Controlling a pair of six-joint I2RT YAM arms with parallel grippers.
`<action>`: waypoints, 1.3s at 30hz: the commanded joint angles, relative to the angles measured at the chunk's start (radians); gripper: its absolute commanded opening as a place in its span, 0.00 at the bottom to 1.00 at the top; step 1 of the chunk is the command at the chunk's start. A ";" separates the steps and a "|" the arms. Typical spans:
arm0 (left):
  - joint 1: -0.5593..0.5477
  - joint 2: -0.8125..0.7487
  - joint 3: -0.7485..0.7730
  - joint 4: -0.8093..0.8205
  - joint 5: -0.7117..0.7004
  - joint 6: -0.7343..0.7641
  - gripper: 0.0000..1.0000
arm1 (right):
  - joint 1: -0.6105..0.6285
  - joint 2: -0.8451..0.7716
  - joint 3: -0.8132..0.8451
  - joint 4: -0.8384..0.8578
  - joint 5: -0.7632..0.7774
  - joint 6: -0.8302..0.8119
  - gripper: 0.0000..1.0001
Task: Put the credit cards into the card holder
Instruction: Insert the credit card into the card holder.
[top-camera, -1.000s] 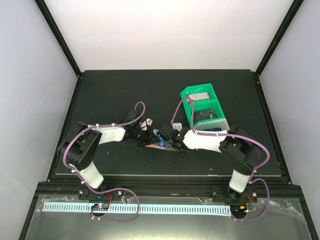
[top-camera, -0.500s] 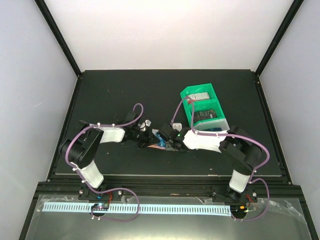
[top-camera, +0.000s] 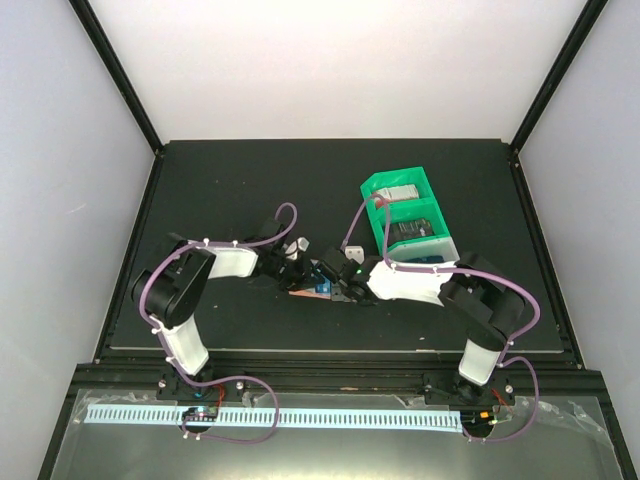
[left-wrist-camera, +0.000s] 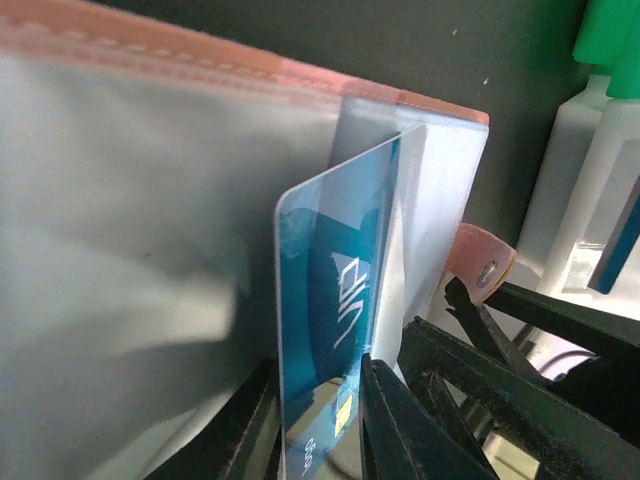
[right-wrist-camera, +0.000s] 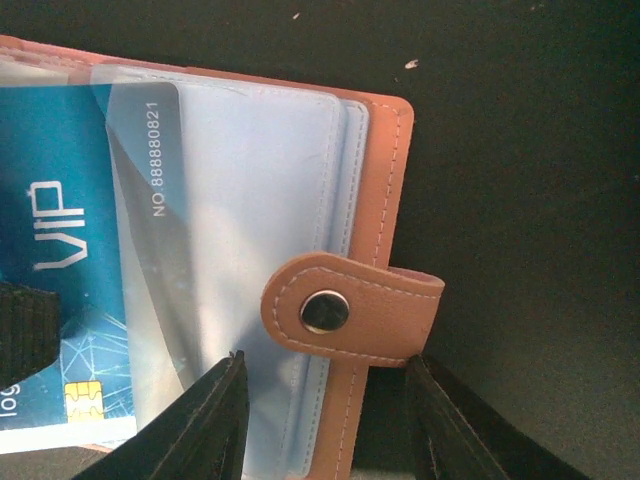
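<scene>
card holder (right-wrist-camera: 388, 150) lies open on the table (right-wrist-camera: 530, 150), between both arms. blue card (left-wrist-camera: 335, 260) sits partly inside a clear sleeve (right-wrist-camera: 260, 180). left gripper (left-wrist-camera: 320, 372) fingers flank the card (clamping cannot be told). right gripper (right-wrist-camera: 325, 362) jaws stand apart, straddling the snap tab (right-wrist-camera: 350, 310).

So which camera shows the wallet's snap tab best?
The right wrist view: the snap tab fills the middle, stitching and metal stud sharp. The left wrist view catches only its tip; in the top view the card holder is too small to show it.
</scene>
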 joint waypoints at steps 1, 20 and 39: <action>-0.023 -0.034 0.055 -0.145 -0.128 0.134 0.25 | 0.000 -0.006 -0.026 -0.004 0.010 0.019 0.45; -0.087 -0.026 0.142 -0.274 -0.349 0.268 0.20 | -0.017 0.001 -0.031 0.043 -0.034 -0.020 0.38; -0.119 0.032 0.238 -0.284 -0.306 0.389 0.14 | -0.043 -0.093 -0.028 0.000 0.054 0.011 0.54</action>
